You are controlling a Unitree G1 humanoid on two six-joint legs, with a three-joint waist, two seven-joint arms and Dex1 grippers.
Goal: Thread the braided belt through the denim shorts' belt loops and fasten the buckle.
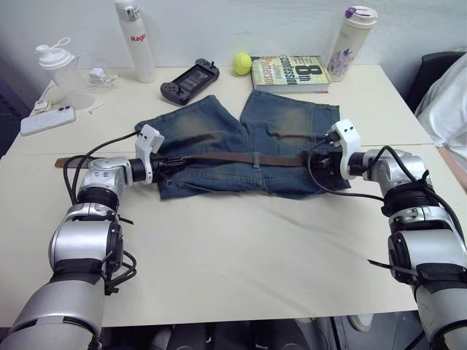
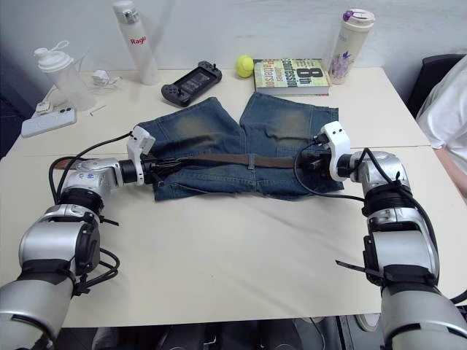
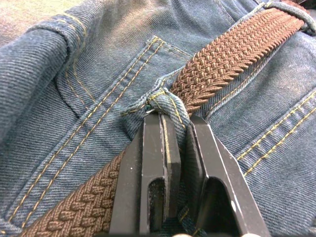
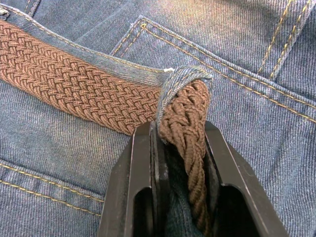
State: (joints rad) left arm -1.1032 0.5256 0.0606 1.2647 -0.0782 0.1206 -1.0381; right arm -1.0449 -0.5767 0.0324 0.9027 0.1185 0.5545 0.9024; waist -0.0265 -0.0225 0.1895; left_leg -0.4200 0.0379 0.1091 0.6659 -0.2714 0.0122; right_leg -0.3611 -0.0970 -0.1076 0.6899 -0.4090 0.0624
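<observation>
The denim shorts (image 1: 219, 131) lie mid-table, waistband toward me. The braided belt (image 1: 219, 157) runs brown along the waistband, and its free end (image 1: 62, 162) trails onto the table to the left. It passes under a middle belt loop (image 1: 256, 158). At the shorts' left side my left gripper (image 3: 180, 121) is shut on a belt loop (image 3: 170, 106), with the belt passing under that loop. Over on the right side, my right gripper (image 4: 180, 129) is shut on the belt (image 4: 187, 123) where it comes out of another loop (image 4: 185, 79). The buckle is hidden.
Along the far edge stand a white bottle (image 1: 135, 40), a shaker bottle (image 1: 62, 69), a game controller (image 1: 190, 80), a tennis ball (image 1: 242, 63), a book (image 1: 290, 73) and a tumbler (image 1: 350, 44). A phone (image 1: 47, 120) lies far left. A person's white sleeve (image 1: 449, 109) shows at right.
</observation>
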